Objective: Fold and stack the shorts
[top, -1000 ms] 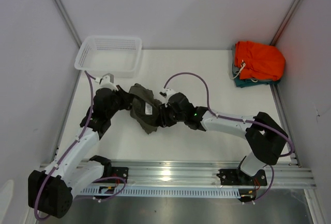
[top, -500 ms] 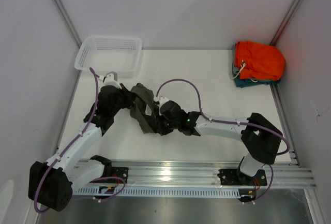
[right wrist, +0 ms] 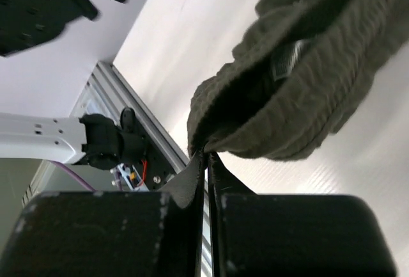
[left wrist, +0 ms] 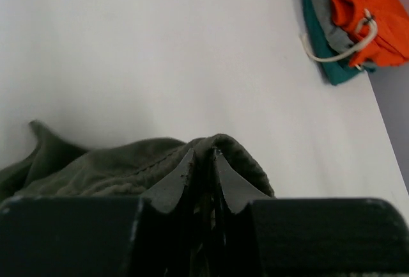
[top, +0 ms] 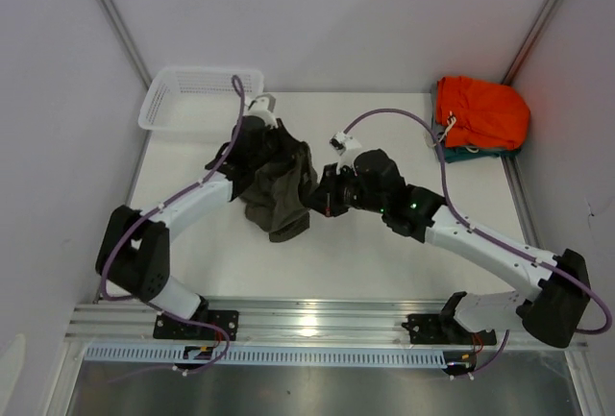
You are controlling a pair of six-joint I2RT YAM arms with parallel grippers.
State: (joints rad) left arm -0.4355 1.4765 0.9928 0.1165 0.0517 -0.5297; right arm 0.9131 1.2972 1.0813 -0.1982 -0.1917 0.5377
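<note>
The olive-green shorts (top: 281,195) hang bunched between both grippers, lifted above the white table in its middle left. My left gripper (top: 272,143) is shut on their upper edge; in the left wrist view the cloth (left wrist: 128,165) is pinched between the fingers, at the left gripper (left wrist: 203,155). My right gripper (top: 317,197) is shut on the shorts' right edge; in the right wrist view the cloth (right wrist: 307,91) hangs from the closed right gripper (right wrist: 206,155). The drawstring is hidden.
A white mesh basket (top: 202,99) stands at the back left. Bright orange shorts (top: 480,113) lie on a teal garment (top: 444,150) at the back right, also in the left wrist view (left wrist: 361,8). A metal rail (top: 317,325) runs along the near edge.
The right gripper has risen and the left has moved toward the back of the table, carrying the shorts with them. The shorts now hang lengthwise.
</note>
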